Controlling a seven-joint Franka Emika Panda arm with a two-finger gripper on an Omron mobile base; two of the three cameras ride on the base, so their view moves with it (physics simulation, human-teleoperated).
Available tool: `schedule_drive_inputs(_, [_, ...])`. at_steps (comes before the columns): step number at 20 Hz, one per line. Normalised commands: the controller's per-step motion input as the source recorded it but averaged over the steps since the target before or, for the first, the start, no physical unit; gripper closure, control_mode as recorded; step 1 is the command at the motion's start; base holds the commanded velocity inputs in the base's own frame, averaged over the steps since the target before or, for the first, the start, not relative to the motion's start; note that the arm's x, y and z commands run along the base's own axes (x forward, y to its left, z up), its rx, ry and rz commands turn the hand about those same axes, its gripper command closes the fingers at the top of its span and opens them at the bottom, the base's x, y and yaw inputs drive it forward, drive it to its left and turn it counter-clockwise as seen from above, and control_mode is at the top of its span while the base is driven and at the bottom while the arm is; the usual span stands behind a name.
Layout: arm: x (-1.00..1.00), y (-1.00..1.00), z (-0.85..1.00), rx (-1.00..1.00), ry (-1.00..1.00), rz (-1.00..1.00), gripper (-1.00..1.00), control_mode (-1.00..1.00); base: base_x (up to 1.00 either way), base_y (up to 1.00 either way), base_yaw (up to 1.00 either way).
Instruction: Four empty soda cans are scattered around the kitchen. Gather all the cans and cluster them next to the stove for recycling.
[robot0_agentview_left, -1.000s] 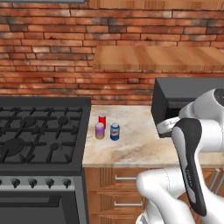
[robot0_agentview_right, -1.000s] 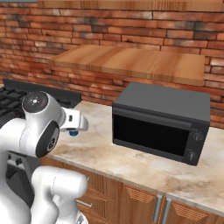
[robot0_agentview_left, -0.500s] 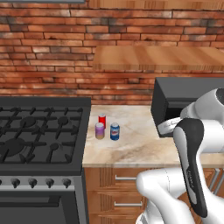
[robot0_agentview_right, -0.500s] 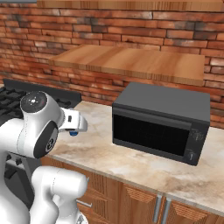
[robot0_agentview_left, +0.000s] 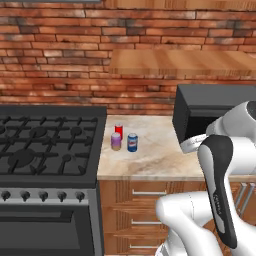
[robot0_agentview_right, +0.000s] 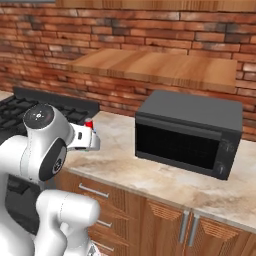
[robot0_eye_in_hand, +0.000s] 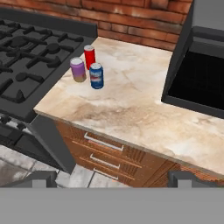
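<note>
Jaws: spread wide and empty; in the hand view the two dark finger tips sit far apart at the bottom corners, with nothing between them.
Gripper (robot0_eye_in_hand: 111, 179): held in the air in front of the counter, looking down and forward across it; it touches nothing.
Counter (robot0_agentview_left: 155, 160): pale marbled stone, running from the stove on the left to the microwave on the right, with wooden drawers below.
Soda cans: three stand upright in a tight cluster on the counter's left part, just beside the stove's right edge and well apart from the gripper.
Red can (robot0_agentview_left: 118, 130): farthest of the three, toward the brick wall; its top also peeks past the arm in the right base view.
Purple can (robot0_agentview_left: 116, 141): nearer and slightly left of the red can, closest to the stove.
Blue can (robot0_agentview_left: 132, 142): just right of the purple can, close beside it; whether they touch cannot be told.
Stove (robot0_agentview_left: 47, 150): wide black gas range with cast grates, on the left, with a row of knobs along its steel front.
Microwave (robot0_agentview_right: 187, 132): dark grey box on the right of the counter, door closed, well apart from the cans.
Shelf (robot0_agentview_right: 155, 67): wooden board on the wall above the microwave.
Wall (robot0_agentview_left: 60, 60): red brick behind everything.
</note>
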Motion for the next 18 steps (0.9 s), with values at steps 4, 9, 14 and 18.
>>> schedule_drive_inputs(4, [0.0, 0.0, 0.0, 0.0, 0.0, 0.0, -1.0, 1.0, -0.55, 0.26, 0.13])
schedule_drive_inputs(9, [0.0, 0.0, 0.0, 0.0, 0.0, 0.0, -1.0, 1.0, -0.15, 0.47, 0.29])
schedule_drive_inputs(14, [0.0, 0.0, 0.0, 0.0, 0.0, 0.0, -1.0, 1.0, -0.17, 0.35, 0.48])
schedule_drive_inputs(18, [0.0, 0.0, 0.0, 0.0, 0.0, 0.0, -1.0, 1.0, -0.15, 0.31, 0.5])
